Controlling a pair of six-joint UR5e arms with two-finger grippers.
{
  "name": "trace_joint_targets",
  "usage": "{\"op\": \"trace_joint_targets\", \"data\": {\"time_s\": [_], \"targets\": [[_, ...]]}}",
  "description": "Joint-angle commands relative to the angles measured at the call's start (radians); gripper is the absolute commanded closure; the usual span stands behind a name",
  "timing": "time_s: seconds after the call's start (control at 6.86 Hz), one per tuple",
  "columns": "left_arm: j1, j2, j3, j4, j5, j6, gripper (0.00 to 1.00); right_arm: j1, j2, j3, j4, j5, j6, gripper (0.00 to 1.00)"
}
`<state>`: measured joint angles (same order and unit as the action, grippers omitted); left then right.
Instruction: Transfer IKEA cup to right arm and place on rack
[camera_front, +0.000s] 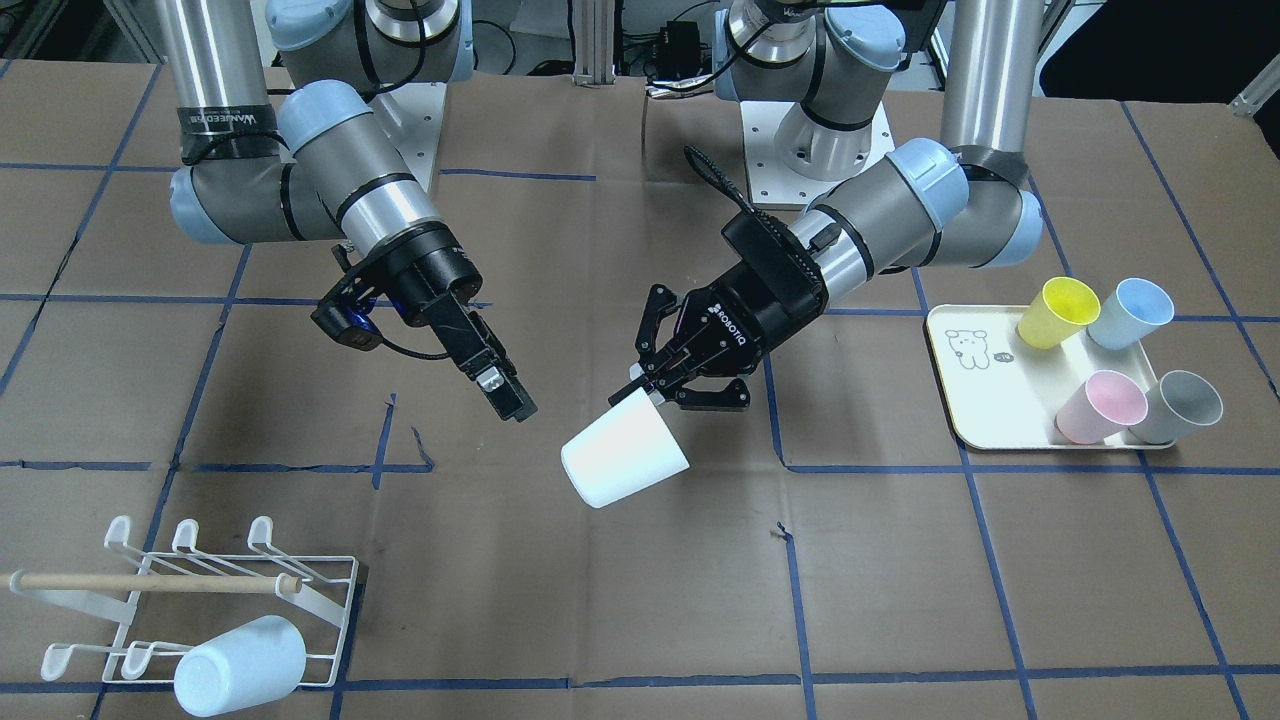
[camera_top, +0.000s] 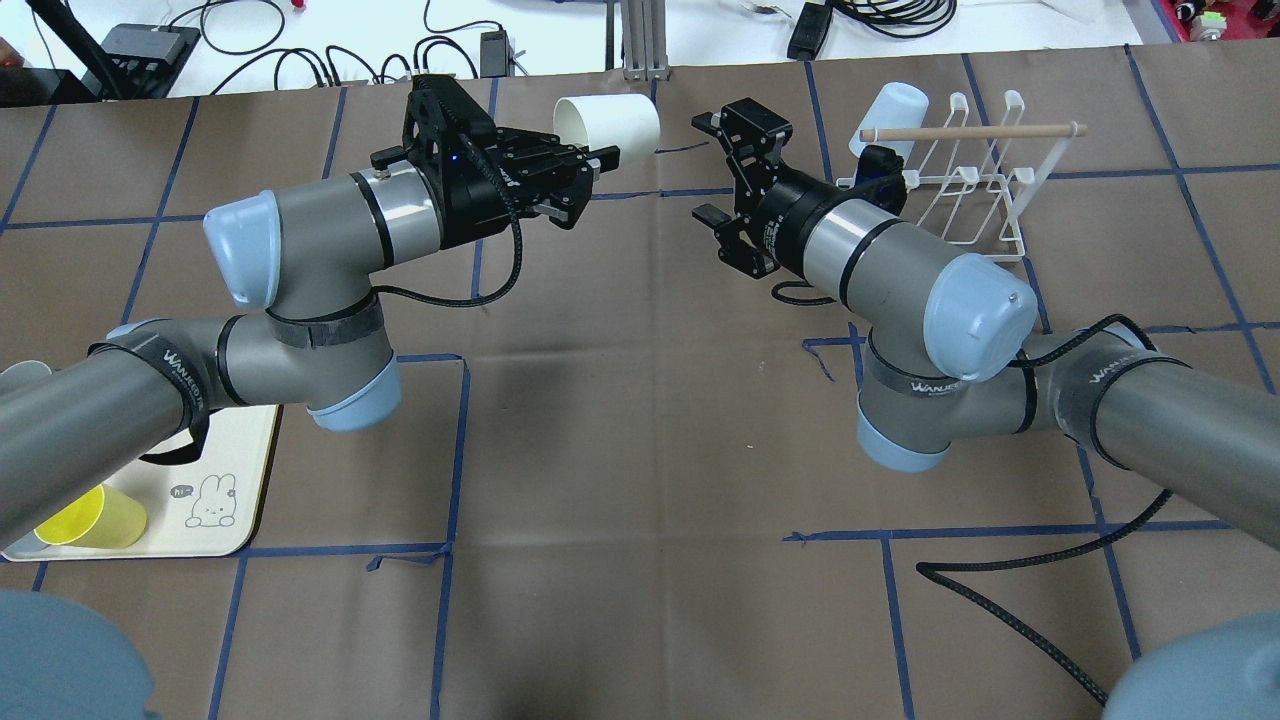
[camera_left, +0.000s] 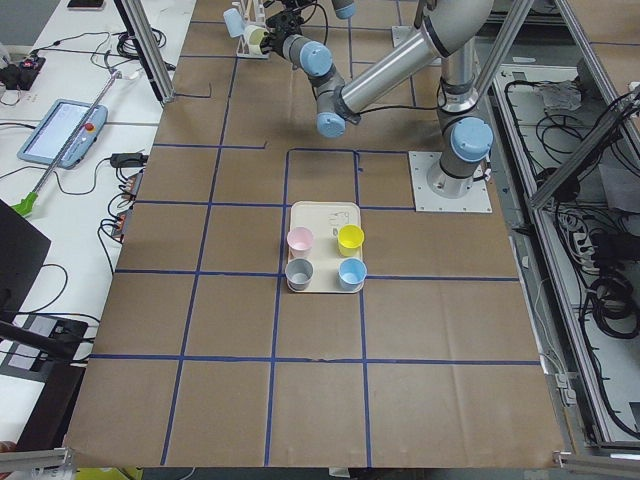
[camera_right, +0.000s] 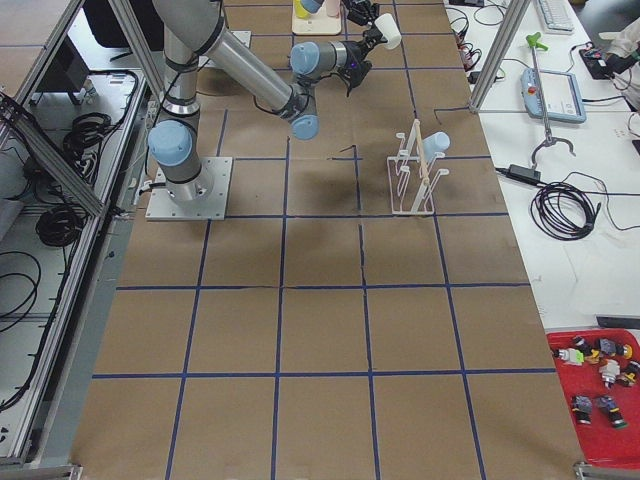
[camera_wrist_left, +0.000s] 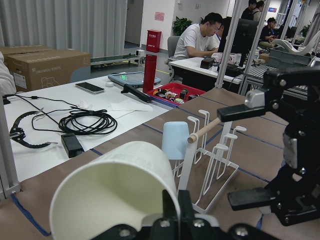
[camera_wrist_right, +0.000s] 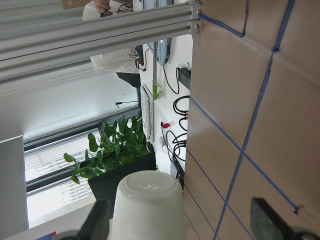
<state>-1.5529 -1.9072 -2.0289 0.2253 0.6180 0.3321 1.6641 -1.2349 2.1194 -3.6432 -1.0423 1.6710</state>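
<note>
White tapered plastic cup (camera_front: 625, 460) hangs mid-frame above the brown-papered table (camera_front: 900, 560), left gripper (camera_front: 648, 385) jaws clamped on its rim, right gripper (camera_top: 703, 168) jaws apart nearby; likely light, stiff, slick, so grab across the wall near the base.

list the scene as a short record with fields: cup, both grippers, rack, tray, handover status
white cup: in the air, tilted, gripped at its rim
left gripper: jaws shut on the white cup
right gripper: jaws open, facing the cup's base, apart from it
rack: one pale blue cup on it
tray: yellow cup, sky-blue cup, pink cup, grey cup
handover: not yet done
</note>
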Motion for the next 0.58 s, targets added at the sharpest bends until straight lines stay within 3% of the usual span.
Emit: {"op": "trace_joint_targets", "data": {"time_s": [0.0, 0.44], "targets": [[-0.001, -0.001, -0.002, 0.002, -0.003, -0.016, 0.92, 0.028, 0.026, -0.056, 0.009, -0.001, 0.061, 0.01], [-0.003, -0.001, -0.005, 0.003, -0.004, -0.019, 0.91, 0.069, 0.083, -0.125, 0.009, -0.002, 0.068, 0.01]]}}
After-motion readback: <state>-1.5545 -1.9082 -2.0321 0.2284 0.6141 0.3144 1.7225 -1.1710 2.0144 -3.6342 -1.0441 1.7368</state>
